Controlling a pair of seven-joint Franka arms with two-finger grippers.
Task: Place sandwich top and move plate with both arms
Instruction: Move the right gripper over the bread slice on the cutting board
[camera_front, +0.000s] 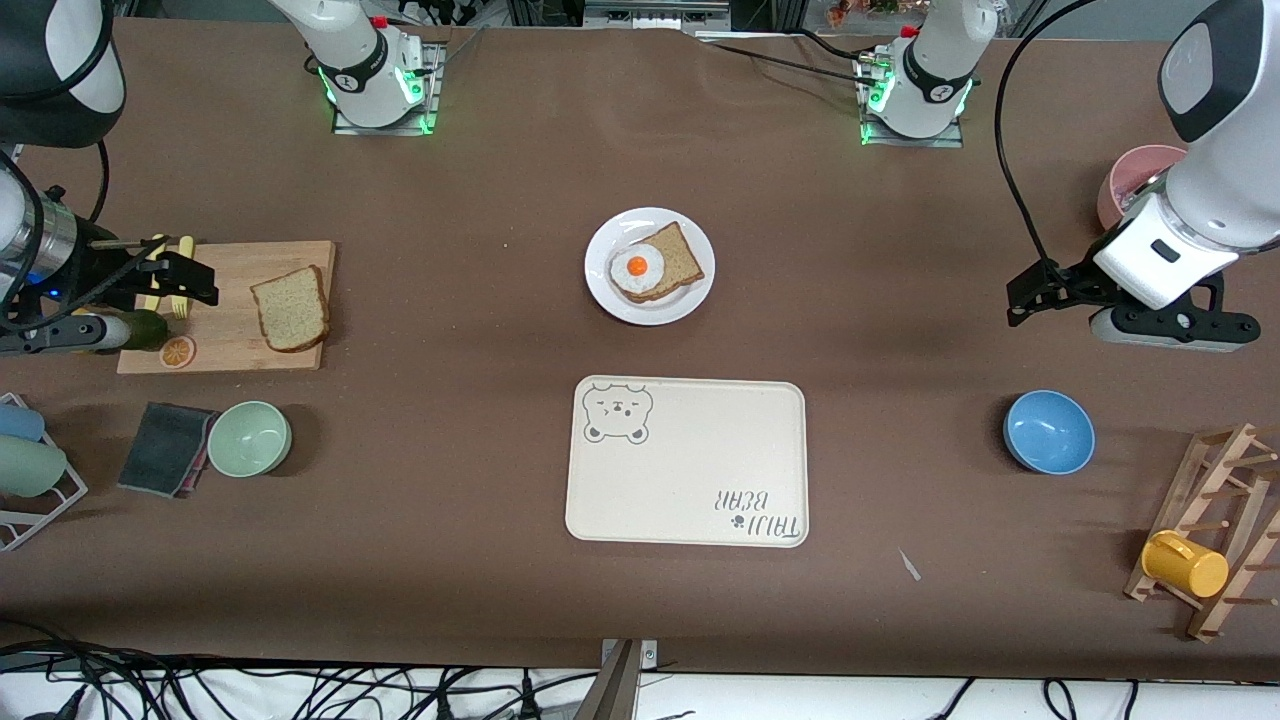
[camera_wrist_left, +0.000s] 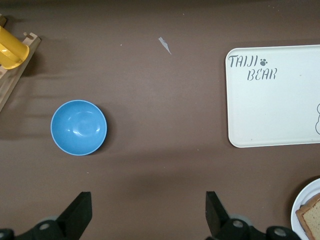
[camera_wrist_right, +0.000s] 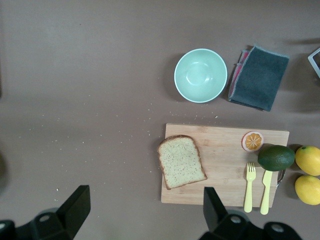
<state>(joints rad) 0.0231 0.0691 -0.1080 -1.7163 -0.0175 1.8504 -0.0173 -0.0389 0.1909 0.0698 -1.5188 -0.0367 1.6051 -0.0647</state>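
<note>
A: Brown wholemeal bread is seen first, toward the right arm's end of the table: the sandwich top (camera_front: 291, 308) lies flat on the wooden cutting board (camera_front: 228, 345), apart from the orange slice (camera_front: 177, 351) and the yellow cutlery on the same board.

B: And the tool nearest to it?

A: The right gripper (camera_front: 185, 281) is held over the board's outer end, just beside the slice, with its fingers (camera_wrist_right: 75, 205) spread wide and nothing between them. The slice is reached by a short move toward the table's middle.

B: How is the slice oriented?

A: Its long axis is set roughly from the robots' side toward the front camera, tilted a little. In the front view the rounded end appears to point toward the camera and the squarer end toward the bases, though this is judged, not certain.

B: Where is it to be taken?

A: The plate (camera_front: 650, 301) stands at the table's centre, well apart from the board, and a second slice bearing a fried egg (camera_front: 637, 267) already lies on it. The cream tray (camera_front: 687, 461) lies nearer to the front camera than the plate.

B: And the other arm?

A: The left gripper (camera_front: 1040, 290) waits over bare table, also wide and empty, with the blue bowl (camera_front: 1048, 431) nearby.
</note>
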